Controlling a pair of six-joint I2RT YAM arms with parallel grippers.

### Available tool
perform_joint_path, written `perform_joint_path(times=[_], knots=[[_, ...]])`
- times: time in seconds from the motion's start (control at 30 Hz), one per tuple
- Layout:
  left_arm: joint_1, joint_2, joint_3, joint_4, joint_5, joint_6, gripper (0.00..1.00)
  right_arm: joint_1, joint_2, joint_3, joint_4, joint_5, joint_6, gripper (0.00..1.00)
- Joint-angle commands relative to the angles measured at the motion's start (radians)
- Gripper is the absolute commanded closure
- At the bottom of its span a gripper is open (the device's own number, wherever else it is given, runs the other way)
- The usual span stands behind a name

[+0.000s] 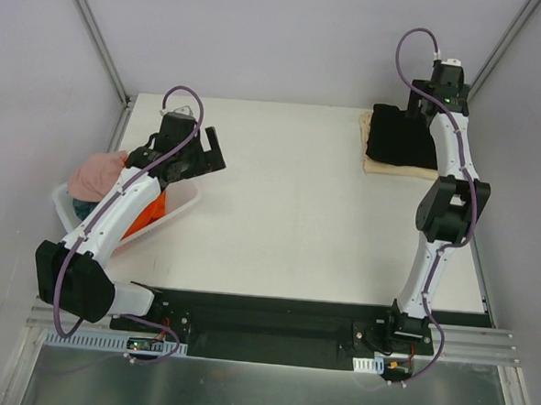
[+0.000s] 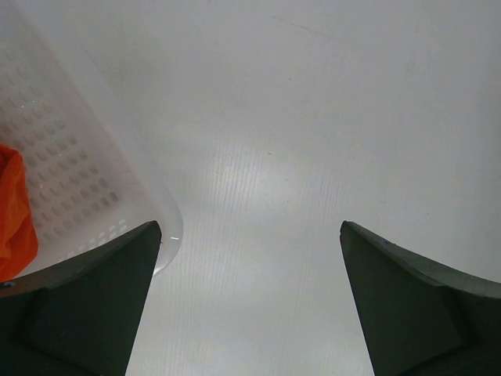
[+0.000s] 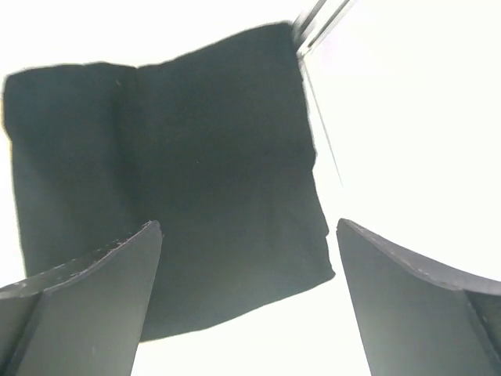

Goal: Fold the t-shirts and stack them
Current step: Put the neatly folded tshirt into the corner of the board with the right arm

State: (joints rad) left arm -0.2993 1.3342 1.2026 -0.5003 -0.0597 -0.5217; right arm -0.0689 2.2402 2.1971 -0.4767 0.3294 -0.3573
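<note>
left pincer [image 2: 250, 235] and right pincer [image 3: 249, 227] gape wide, empty; pink tee [image 1: 98, 175] in the basket [image 1: 184, 201] looks limp, light: i'd pinch its bunched top.

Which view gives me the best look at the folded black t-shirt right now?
Right wrist: the black t-shirt fills most of the frame, edges and a crease clear. Top external shows it small at the far right, on the tan t-shirt, partly behind the right arm. Left wrist shows none of it, only the basket.
</note>
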Motion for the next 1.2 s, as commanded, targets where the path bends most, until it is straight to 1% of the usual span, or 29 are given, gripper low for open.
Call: perform_joint_path(times=[0.0,0.07,0.1,0.17,0.2,0.33,0.37,0.4,0.47,0.5,0.57,0.6,0.7,0.77,0.9,1.13,1.17], knots=[[0.006,-0.064,0.023,0.002,0.004,0.025,0.01,-0.005,-0.180,-0.046,0.010,-0.076,0.049,0.03],[0.006,-0.075,0.018,0.000,0.003,0.025,0.01,-0.008,-0.185,-0.043,-0.010,-0.159,0.072,0.03],[0.006,-0.076,0.014,0.002,0.000,0.025,0.01,-0.011,-0.179,-0.040,-0.014,-0.229,0.083,0.03],[0.006,-0.078,0.012,0.002,0.000,0.023,0.01,-0.020,-0.143,-0.021,-0.022,-0.295,0.107,0.03],[0.006,-0.078,0.011,0.002,0.000,0.022,0.01,-0.025,-0.128,-0.010,-0.023,-0.362,0.113,0.03],[0.006,-0.066,0.006,0.002,-0.008,0.015,0.01,-0.075,-0.009,0.082,-0.020,-0.450,0.199,0.03],[0.006,-0.053,0.005,0.002,-0.008,0.015,0.01,-0.084,0.046,0.102,-0.013,-0.473,0.245,0.03],[0.006,-0.047,0.006,0.002,-0.006,0.017,0.01,-0.094,0.070,0.131,0.018,-0.502,0.263,0.03],[0.006,-0.027,0.008,0.002,0.001,0.015,0.01,-0.120,0.139,0.142,0.071,-0.504,0.314,0.03],[0.006,-0.018,0.014,0.002,0.004,0.017,0.01,-0.129,0.160,0.145,0.138,-0.498,0.340,0.03],[0.006,0.008,0.023,0.002,0.020,0.020,0.01,-0.155,0.212,0.171,0.191,-0.516,0.430,0.03],[0.006,0.016,0.034,0.000,0.024,0.020,0.01,-0.164,0.266,0.187,0.238,-0.562,0.516,0.03],[0.006,0.037,0.044,0.000,0.026,0.019,0.01,-0.181,0.338,0.239,0.311,-0.608,0.653,0.03],[0.006,0.045,0.051,0.000,0.023,0.022,0.01,-0.181,0.346,0.248,0.323,-0.615,0.673,0.03],[0.006,0.049,0.061,-0.001,0.027,0.031,0.01,-0.180,0.309,0.222,0.326,-0.621,0.644,0.03],[0.006,0.023,0.055,-0.001,0.035,0.037,0.01,-0.181,0.124,0.164,0.248,-0.632,0.534,0.03],[0.006,0.005,0.054,-0.001,0.032,0.037,0.01,-0.178,0.058,0.145,0.236,-0.632,0.503,0.03]])
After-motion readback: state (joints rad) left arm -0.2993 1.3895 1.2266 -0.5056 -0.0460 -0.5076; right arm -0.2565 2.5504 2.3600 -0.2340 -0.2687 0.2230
